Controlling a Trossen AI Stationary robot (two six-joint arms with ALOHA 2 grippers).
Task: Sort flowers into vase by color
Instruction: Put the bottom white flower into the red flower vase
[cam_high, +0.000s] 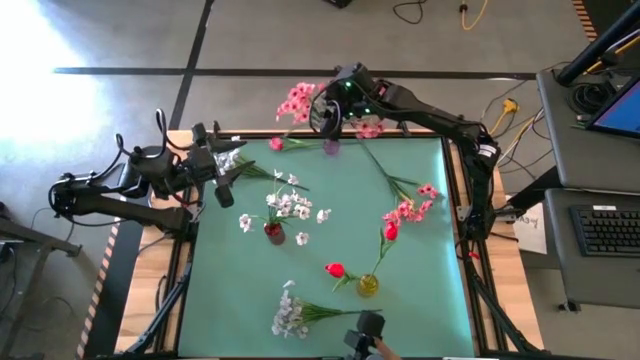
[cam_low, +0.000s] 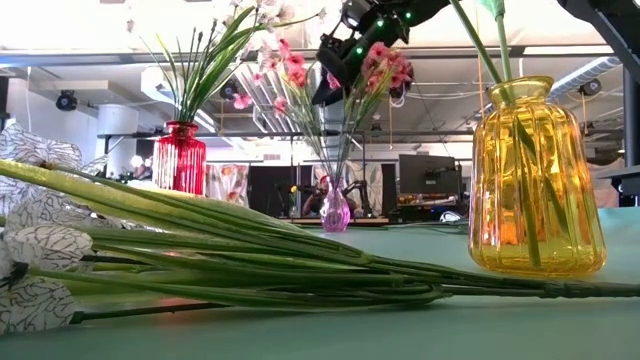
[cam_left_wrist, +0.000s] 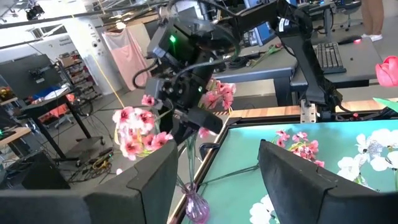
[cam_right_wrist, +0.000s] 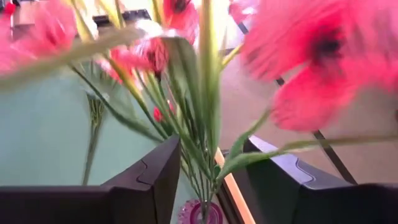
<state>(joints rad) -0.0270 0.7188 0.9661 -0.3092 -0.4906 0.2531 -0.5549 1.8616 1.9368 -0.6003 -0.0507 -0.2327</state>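
A small purple vase (cam_high: 330, 147) stands at the table's far edge with pink flowers (cam_high: 297, 100) in it. My right gripper (cam_high: 325, 118) hangs over it, open, one finger on either side of the green stems (cam_right_wrist: 198, 149). A red vase (cam_high: 273, 232) holds white flowers (cam_high: 290, 205). In a yellow vase (cam_high: 368, 285) stand red buds (cam_high: 390, 230). A pink spray (cam_high: 410, 205) and a white spray (cam_high: 290, 315) lie on the mat. My left gripper (cam_high: 228, 182) waits open at the table's left edge, nothing between its fingers (cam_left_wrist: 155, 174). My right gripper slants down from above around the pink flowers' stems (cam_right_wrist: 186, 155), above the purple vase's mouth (cam_right_wrist: 202, 214). There is a gap between the fingers and the stems run up through it. Whether a finger (cam_right_wrist: 155, 180) touches the stems, I cannot tell.
A further white spray (cam_high: 232, 158) lies by my left gripper at the far left. The white spray's long stems (cam_low: 250, 250) stretch across the near part of the mat beside the yellow vase (cam_low: 535, 180). A keyboard (cam_high: 610, 230) and a desk stand beyond the right edge.
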